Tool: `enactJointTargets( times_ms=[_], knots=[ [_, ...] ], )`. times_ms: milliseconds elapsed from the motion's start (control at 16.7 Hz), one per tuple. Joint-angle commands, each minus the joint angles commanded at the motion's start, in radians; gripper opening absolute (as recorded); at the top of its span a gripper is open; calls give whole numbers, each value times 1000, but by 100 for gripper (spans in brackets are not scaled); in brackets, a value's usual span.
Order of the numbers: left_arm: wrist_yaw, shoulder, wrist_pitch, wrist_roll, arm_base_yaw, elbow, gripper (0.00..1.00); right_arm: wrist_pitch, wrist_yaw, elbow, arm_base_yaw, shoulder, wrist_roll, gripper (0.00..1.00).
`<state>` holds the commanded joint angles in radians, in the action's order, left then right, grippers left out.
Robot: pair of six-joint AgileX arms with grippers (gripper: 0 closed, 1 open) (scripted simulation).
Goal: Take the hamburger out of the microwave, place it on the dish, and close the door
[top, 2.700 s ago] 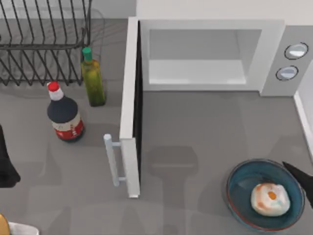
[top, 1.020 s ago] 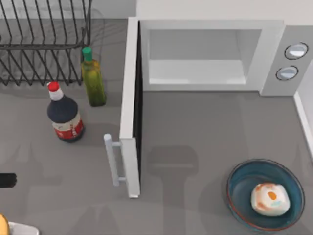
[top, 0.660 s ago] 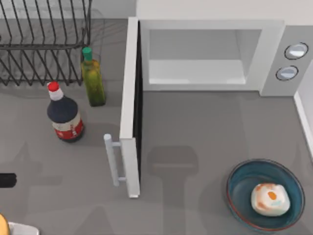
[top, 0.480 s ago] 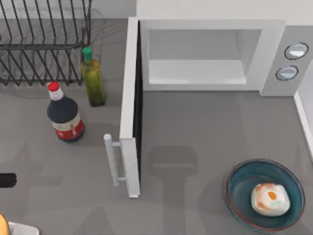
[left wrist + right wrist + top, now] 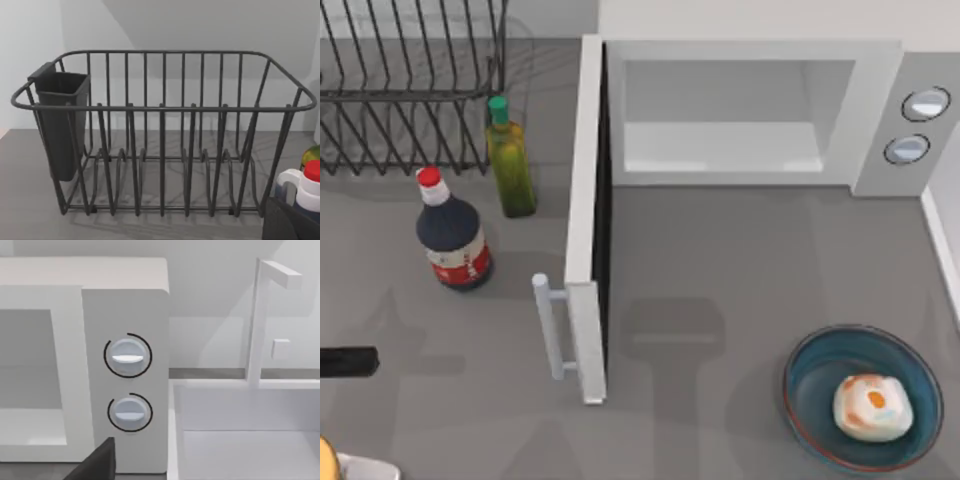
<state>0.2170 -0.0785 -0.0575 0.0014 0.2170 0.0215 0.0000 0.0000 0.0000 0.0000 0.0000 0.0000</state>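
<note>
While the hamburger (image 5: 872, 406) lies unmoved, left arm (image 5: 348, 361) further inward.

Top view overhead; left wrist faces wire rack (image 5: 160, 150); right wrist faces microwave (image 5: 125, 365) knobs.

A grey table (image 5: 740, 260) meets a pale wall (image 5: 200, 30); a white sink (image 5: 250, 440) sits alongside.

I worked in a rendered kitchen: my grey bench (image 5: 740, 260) carried a white microwave (image 5: 880, 120), a wire dish rack (image 5: 410, 90), an oil bottle (image 5: 509, 165) and a dark sauce bottle (image 5: 452, 240).
</note>
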Motion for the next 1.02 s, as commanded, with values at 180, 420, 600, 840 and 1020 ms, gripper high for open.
enactJointTargets(
  times_ms=[180,420,600,840,1020],
  knots=[
    [104,-37,-27,1,104,10,0,0,0,0,0,0,0,100],
    [135,-49,-36,1,135,13,0,0,0,0,0,0,0,100],
    [129,-47,-36,0,129,9,0,0,0,0,0,0,0,100],
    [29,-89,-70,1,29,17,0,0,0,0,0,0,0,100],
    [-102,-127,-101,2,-102,24,0,0,0,0,0,0,0,100]
  ],
)
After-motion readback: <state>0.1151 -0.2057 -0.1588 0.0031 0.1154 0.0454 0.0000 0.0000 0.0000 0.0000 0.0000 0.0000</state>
